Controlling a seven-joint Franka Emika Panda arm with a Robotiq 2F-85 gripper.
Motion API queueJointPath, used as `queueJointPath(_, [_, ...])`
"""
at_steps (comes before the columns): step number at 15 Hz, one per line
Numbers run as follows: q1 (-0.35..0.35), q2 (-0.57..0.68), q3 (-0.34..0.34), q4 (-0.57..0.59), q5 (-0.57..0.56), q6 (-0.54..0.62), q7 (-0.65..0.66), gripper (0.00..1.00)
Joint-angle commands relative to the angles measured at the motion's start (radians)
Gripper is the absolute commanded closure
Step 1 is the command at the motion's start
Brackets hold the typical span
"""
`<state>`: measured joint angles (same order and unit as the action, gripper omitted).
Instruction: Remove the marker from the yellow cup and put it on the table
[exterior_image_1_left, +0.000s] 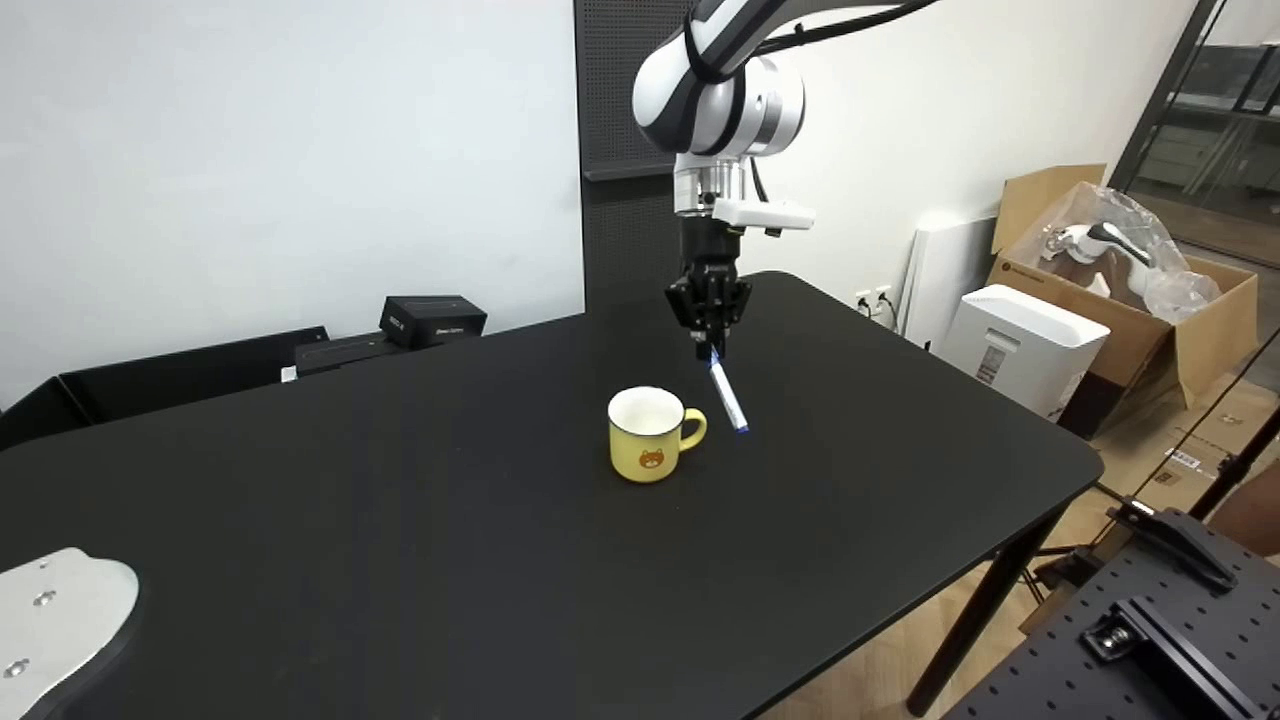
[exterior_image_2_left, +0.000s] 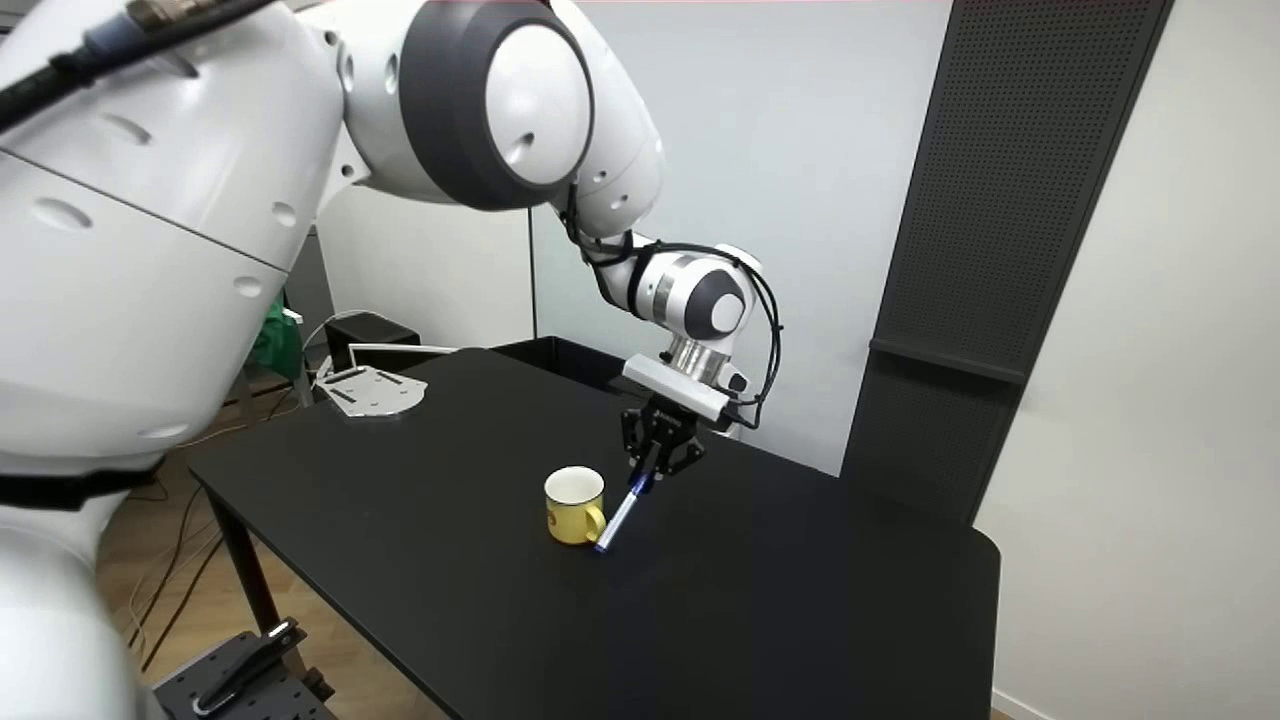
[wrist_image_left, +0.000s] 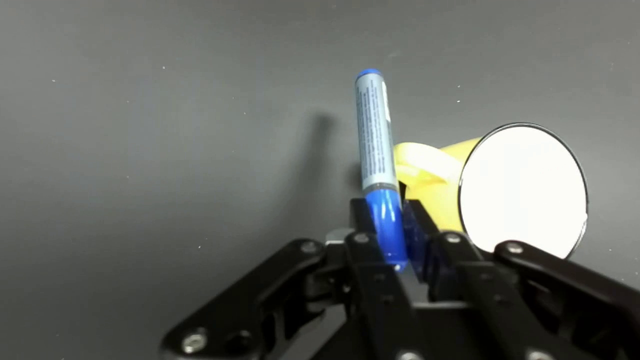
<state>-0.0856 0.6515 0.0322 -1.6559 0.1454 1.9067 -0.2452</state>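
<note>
Gripper: fingers drawn in on both sides of the blue cap; we read this as a pinch at one end of the marker.
Marker: out of the yellow cup, beside its handle, hanging tilted below the gripper.
Shadow: falls apart from the marker in the wrist view; we judge the marker's lower end off the table.
Handle: turned toward the marker; a gap shows between them in an exterior view.
Placement: removal looks complete; setting down remains.
Table approach: we shift farther from the cup first, so that neither marker nor fingers catch the handle during descent.
Marker tilt: we turn the gripper to bring the marker flatter, reducing the fall at the cap end.
Lower end: we descend slowly to contact, then stop; with an end grip, further pressing could pivot the marker between the fingers.
Release: the round body may roll; we part the fingers gradually and rise only when it lies at rest.
</note>
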Motion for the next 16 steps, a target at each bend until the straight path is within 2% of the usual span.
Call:
queueJointPath(1, [-0.017, 0.080, 0.005, 0.099, 0.020, -0.063, 0.022, 0.95])
queueJointPath(16, [-0.041, 0.246, 0.008, 0.244, 0.043, -0.111, 0.029, 0.95])
